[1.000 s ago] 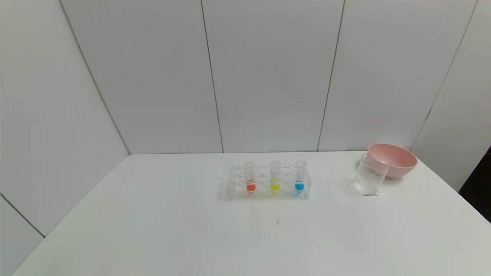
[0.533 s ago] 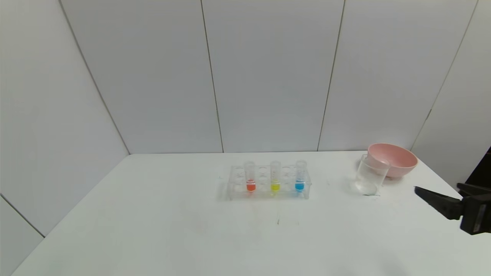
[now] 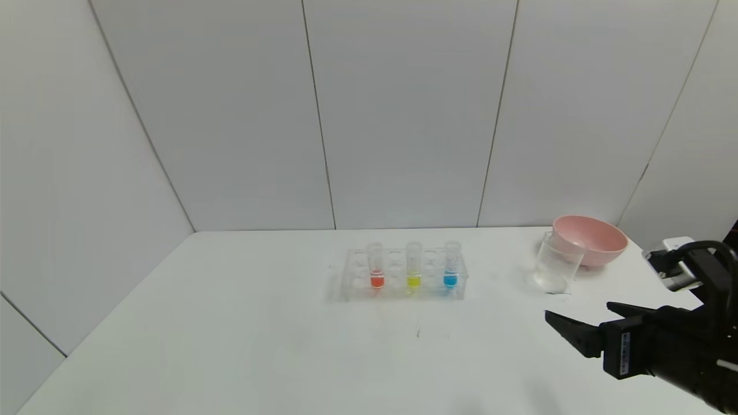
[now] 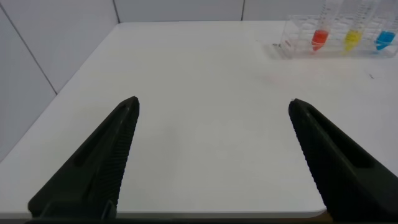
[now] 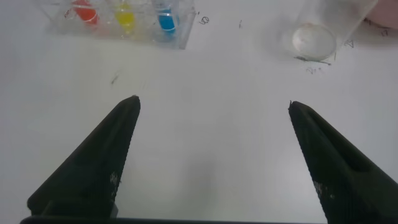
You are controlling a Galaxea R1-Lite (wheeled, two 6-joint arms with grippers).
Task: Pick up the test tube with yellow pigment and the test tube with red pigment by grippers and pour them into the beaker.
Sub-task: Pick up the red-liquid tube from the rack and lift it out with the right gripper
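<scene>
The white tabletop (image 3: 230,346) carries everything. The right tool (image 3: 582,325) hovers above it, nearer the robot than the clear rack (image 3: 403,276) and well to the rack's right, jaws spread wide with nothing between them. The left tool (image 4: 211,155) shows only in its own wrist view, far off the rack's left end, likewise released and empty.

A pink bowl (image 3: 594,239) sits far right of the rack, the beaker (image 3: 556,265) touching its front. Upright in the rack, left to right: the test tube with red pigment (image 3: 376,266), the test tube with yellow pigment (image 3: 413,266), a blue tube (image 3: 451,265).
</scene>
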